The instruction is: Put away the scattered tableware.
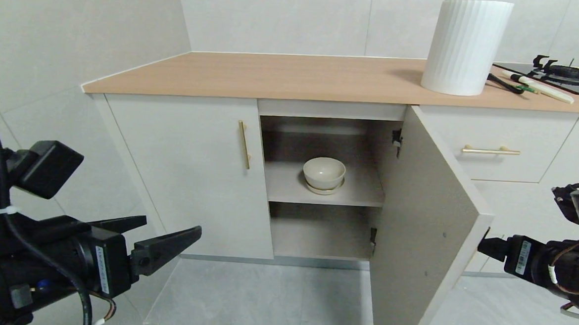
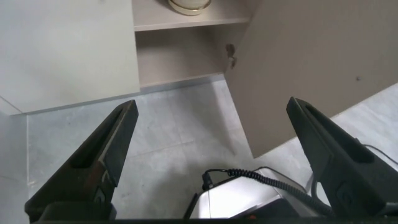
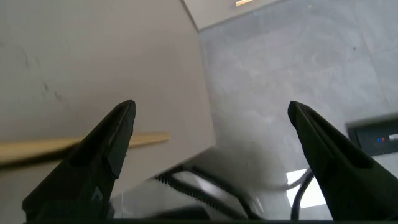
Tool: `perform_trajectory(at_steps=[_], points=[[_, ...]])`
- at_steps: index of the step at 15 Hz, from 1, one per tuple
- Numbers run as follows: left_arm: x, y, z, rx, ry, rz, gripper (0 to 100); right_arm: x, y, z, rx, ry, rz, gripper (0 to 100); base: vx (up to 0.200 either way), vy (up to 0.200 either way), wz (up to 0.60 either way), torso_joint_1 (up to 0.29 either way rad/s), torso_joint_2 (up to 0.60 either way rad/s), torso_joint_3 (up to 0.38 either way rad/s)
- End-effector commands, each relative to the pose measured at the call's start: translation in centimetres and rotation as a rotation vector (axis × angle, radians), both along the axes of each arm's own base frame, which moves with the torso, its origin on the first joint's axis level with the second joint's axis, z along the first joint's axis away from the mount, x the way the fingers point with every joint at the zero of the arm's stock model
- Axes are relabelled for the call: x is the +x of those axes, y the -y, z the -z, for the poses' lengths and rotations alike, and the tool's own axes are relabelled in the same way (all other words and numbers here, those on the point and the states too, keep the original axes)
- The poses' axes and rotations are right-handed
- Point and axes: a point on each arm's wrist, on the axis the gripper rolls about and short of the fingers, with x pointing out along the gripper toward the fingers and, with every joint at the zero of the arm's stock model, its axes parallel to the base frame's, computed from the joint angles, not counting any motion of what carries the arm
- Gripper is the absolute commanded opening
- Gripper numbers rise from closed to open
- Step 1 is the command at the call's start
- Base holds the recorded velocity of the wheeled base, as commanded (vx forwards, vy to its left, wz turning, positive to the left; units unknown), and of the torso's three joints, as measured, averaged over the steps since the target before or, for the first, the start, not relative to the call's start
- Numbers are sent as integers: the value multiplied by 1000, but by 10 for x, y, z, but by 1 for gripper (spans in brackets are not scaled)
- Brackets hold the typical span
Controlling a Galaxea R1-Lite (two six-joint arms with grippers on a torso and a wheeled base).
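Left hand (image 1: 172, 224) spread, empty; bowl (image 1: 324, 172) well apart on cabinet shelf (image 1: 360, 190) (door (image 1: 431, 199) open); right hand (image 3: 211, 107) spread beside door

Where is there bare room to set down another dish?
The shelf is bare either side of the bowl, and the compartment below it looks empty. The countertop is bare left of the white container; right of it, utensils crowd by the stove.

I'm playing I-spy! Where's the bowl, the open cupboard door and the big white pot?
bowl (image 1: 324, 172), head view, its outer side.
open cupboard door (image 1: 428, 209), head view, middle of its inner face.
big white pot (image 1: 466, 48), head view, middle of its ribbed side.
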Motion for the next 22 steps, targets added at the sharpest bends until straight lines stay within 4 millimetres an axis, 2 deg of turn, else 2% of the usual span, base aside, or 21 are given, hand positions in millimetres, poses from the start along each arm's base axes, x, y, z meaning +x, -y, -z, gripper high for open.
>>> perform_trajectory(at_steps=[1, 3, 7, 8, 11, 19, 21, 22], points=[[0, 0, 0, -1, 1, 0, 100, -2, -7, 3, 9, -5, -48, 100, 0, 0, 0, 0, 0, 0], [0, 0, -2, -5, 8, 0, 100, 1, -27, 5, 54, 7, -169, 100, 0, 0, 0, 0, 0, 0], [-1, 0, -2, -6, 9, 0, 100, 21, -42, 20, 65, -22, -237, 100, 0, 0, 0, 0, 0, 0], [0, 0, -2, -4, 7, -3, 100, 37, -50, 27, 56, 3, -296, 100, 0, 0, 0, 0, 0, 0], [-1, -1, -4, -8, 17, -4, 100, 65, -66, 35, 40, 52, -331, 100, 0, 0, 0, 0, 0, 0], [-1, -3, -7, -13, 30, -18, 100, 105, -83, 25, 146, 100, -435, 100, 0, 0, 0, 0, 0, 0], [-2, -3, -7, -14, 31, -18, 100, 110, -86, 29, 152, 106, -439, 100, 0, 0, 0, 0, 0, 0], [-1, -3, -7, -13, 30, -18, 100, 120, -92, 39, 158, 126, -438, 100, 0, 0, 0, 0, 0, 0]])
